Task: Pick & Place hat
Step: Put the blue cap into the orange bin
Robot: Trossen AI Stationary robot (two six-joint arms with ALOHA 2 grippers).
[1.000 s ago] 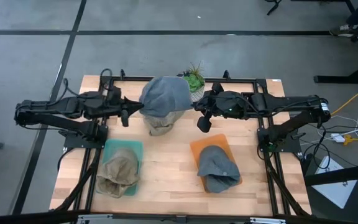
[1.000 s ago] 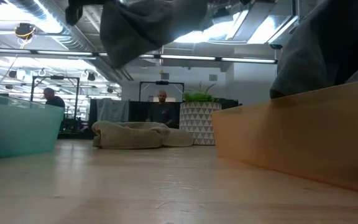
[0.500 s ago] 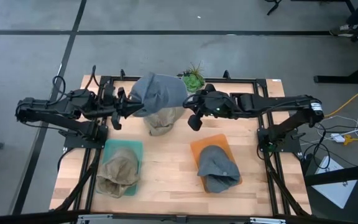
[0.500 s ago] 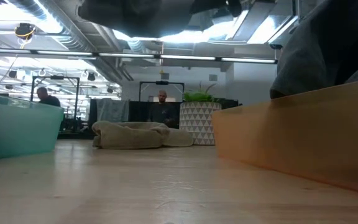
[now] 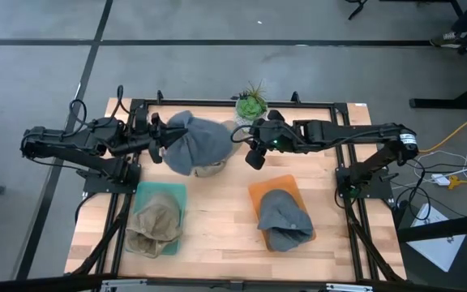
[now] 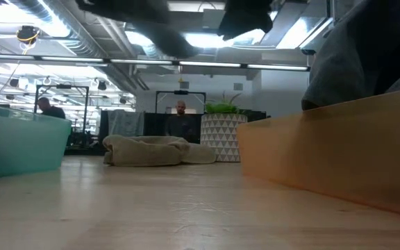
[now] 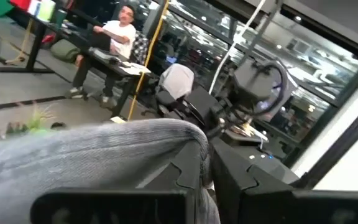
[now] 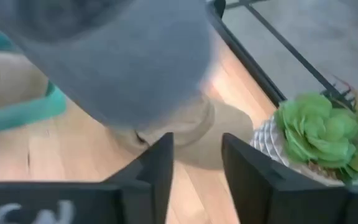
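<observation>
On the table [image 5: 217, 215], taking the plant [image 5: 253, 103] at the far edge as landmark: a teal tray [image 5: 162, 197] sits toward the near left of it and holds a crumpled tan hat [image 5: 152, 226]; an orange tray [image 5: 273, 191] sits toward the near right of it and holds a grey hat [image 5: 284, 217], which spills over the tray's near edge. Just left of the plant a second tan hat [image 5: 210, 169] lies flat on the bare wood (no tray under it), mostly covered from above.

The task's grey hat [image 5: 196, 143] hangs in the air over that tan hat, left of the plant. It is a soft, slate-grey fabric cap, limp and folded, draping down from one edge.

The left gripper [image 5: 162, 135] is left of the plant, its jaws clenched on the hanging hat's left edge; the left wrist view shows grey cloth pinched between the fingers [image 7: 191, 177]. The right gripper [image 5: 245, 144] is just beside the plant, at the hat's right edge; its jaws stand apart, released, with nothing between the fingers [image 8: 157, 171].
</observation>
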